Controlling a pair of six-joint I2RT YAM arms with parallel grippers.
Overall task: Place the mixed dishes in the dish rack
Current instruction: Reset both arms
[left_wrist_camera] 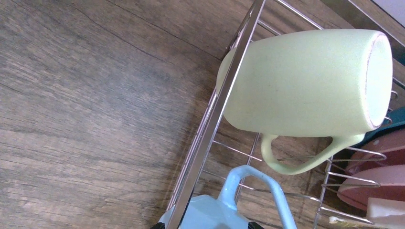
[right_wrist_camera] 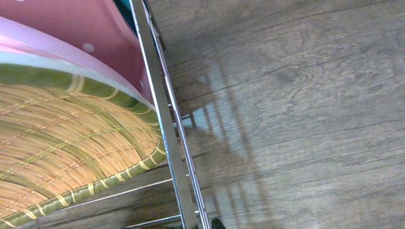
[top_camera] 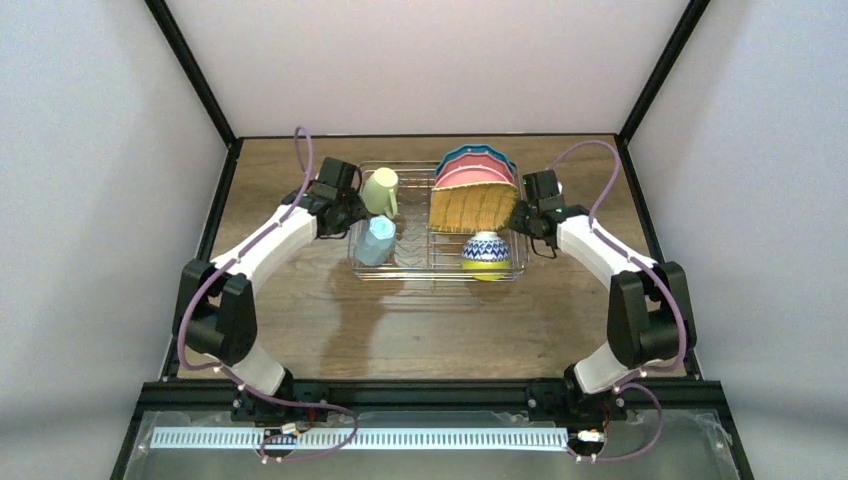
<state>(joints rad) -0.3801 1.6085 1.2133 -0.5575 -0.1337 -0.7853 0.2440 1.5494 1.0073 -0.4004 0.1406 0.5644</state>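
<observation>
Rectangular shallow dish rack of thin silvery wire on far half of brown wood-grain desk, between the two arms.

Rack's left part:
- Pale green ceramic mug at the back, tipped over, handle toward the other mug.
- Light blue ceramic mug just in front of it, handle up in left wrist view.

Rack's right part, plates on edge one behind another:
- Teal-blue scalloped plate rearmost.
- Pink plates next.
- Square woven tan plate with greenish rim foremost, leaning back against the pink plates.

Front right corner of rack, just in front of woven tan plate: white bowl with blue pattern turned over a lime-yellow bowl, only a strip of lime showing below.

Left pincer just outside rack's left rim, beside both mugs, jaws wide apart. Light blue mug low in its camera view; whether fingers touch it not clear.

Right pincer at rack's right rim, right against woven tan plate's right edge. Fingertips just show at bottom edge of right wrist view, apart, one each side of the rim.

Right wrist view: woven tan plate and white-dotted pink plate inside the rim wire, bare desk outside it.
</observation>
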